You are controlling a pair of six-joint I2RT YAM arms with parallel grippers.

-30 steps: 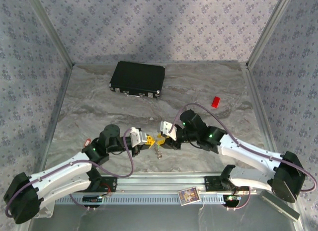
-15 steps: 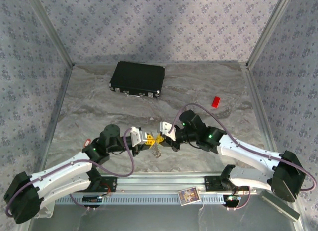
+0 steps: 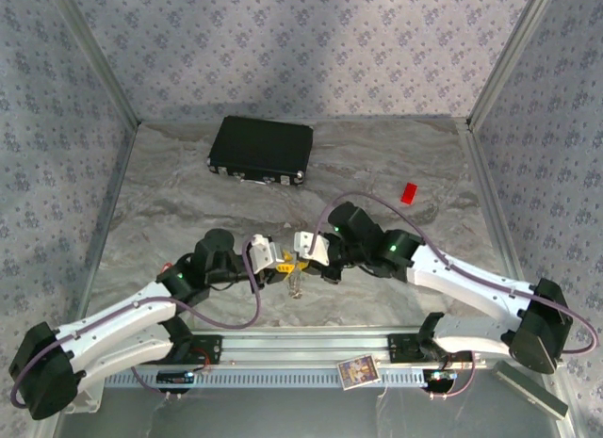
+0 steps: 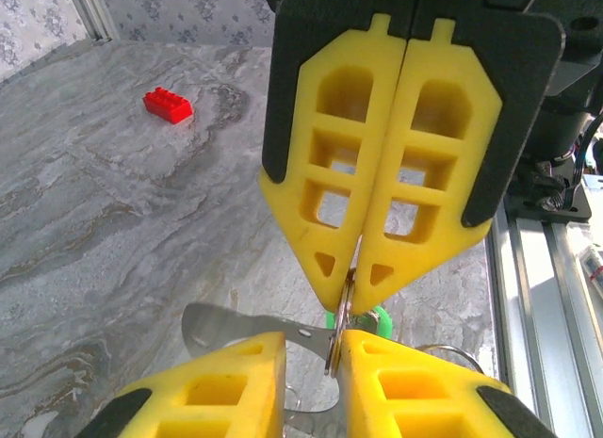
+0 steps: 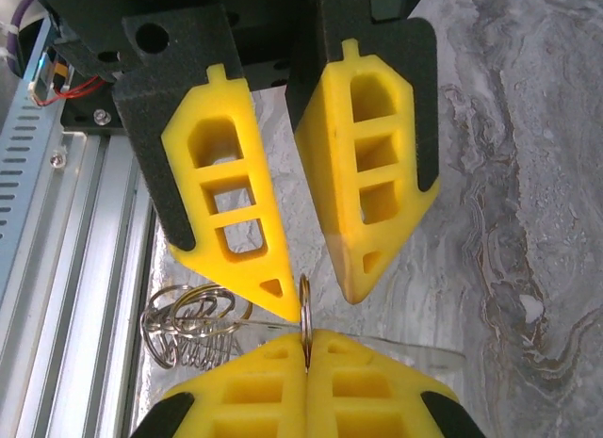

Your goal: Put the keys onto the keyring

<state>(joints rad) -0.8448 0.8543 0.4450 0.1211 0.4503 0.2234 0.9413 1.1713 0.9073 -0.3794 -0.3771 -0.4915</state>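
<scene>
Above the near edge of the grey marbled table [image 3: 170,202], the right claw [image 5: 306,348] clenches the thin silver wire keyring [image 5: 303,311] edge-on, presumably steadying it so the left claw [image 4: 316,353], jaws slightly parted around it, can thread the flat silver key [image 4: 236,325].

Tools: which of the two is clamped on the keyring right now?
The right tool: its yellow fingers are pressed together on the edge of the keyring. The left tool has its fingers apart, either side of the ring, not pinching it.
</scene>
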